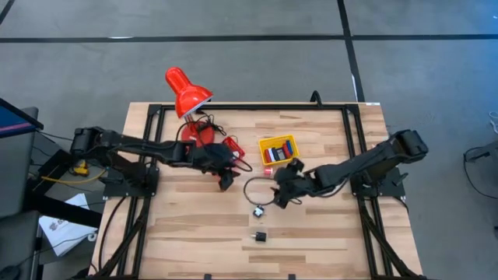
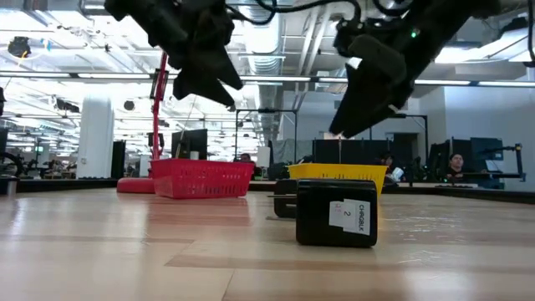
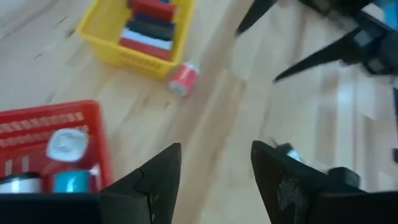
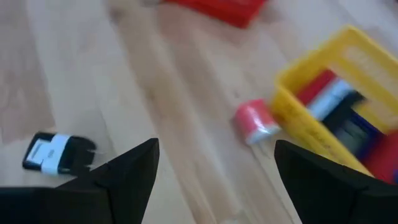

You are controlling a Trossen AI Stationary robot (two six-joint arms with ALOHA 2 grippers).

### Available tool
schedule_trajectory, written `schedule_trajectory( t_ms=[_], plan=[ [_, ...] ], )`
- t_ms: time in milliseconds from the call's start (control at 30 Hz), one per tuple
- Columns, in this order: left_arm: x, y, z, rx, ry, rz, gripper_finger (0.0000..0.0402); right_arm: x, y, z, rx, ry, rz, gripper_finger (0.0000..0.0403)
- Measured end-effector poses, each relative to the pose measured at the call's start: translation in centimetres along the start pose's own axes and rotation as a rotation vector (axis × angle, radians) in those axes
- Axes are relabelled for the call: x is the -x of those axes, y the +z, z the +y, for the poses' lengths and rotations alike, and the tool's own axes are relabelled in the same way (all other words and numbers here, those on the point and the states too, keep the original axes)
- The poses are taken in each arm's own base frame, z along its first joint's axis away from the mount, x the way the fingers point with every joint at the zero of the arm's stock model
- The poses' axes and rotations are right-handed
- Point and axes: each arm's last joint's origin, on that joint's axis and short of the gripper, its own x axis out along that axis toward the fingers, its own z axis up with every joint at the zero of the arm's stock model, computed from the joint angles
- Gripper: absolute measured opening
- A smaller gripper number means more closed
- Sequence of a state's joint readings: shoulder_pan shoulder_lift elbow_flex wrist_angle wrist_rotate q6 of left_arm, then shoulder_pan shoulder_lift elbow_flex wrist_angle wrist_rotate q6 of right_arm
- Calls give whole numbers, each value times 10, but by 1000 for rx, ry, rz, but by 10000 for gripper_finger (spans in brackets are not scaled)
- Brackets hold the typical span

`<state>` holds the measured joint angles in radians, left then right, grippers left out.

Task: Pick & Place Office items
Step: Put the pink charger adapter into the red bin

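Note:
My left gripper (image 1: 226, 180) hangs open above the table just near the red basket (image 1: 220, 148), empty; its fingers (image 3: 163, 171) spread over bare wood. My right gripper (image 1: 278, 194) is open too, empty, near the yellow basket (image 1: 278, 149). That basket holds red, black, white and blue flat pieces (image 3: 149, 22). A small red roll (image 4: 256, 121) lies on the table just outside it. Two black blocks (image 1: 257, 211) (image 1: 260, 235) with white labels rest on the wood nearer the front edge; one black block (image 2: 337, 213) stands near the middle of the low view. White and cyan pieces (image 3: 65, 162) sit in the red basket.
A red desk lamp (image 1: 187, 93) stands at the table's far left with its cord (image 1: 253, 187) bunched beside its base. Black frame rails (image 1: 148, 194) run along both sides. Bare wood lies toward the near edge.

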<state>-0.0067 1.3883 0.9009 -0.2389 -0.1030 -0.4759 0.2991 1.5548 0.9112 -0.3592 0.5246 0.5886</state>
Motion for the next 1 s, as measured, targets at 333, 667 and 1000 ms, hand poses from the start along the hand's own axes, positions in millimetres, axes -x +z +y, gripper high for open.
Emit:
schedule_trajectory(
  t_ms=[333, 667, 1000],
  plan=[
    [8, -9, -24, -55, -77, -3, 187, -39, -4, -6, 141, 47, 114, 312],
    [31, -24, -24, -93, -46, 117, 188, -30, 7, -17, 208, 126, 119, 312],
    [68, -14, -32, -83, -153, -19, 189, -7, -11, -35, 155, 247, 5, 312]
  ],
)
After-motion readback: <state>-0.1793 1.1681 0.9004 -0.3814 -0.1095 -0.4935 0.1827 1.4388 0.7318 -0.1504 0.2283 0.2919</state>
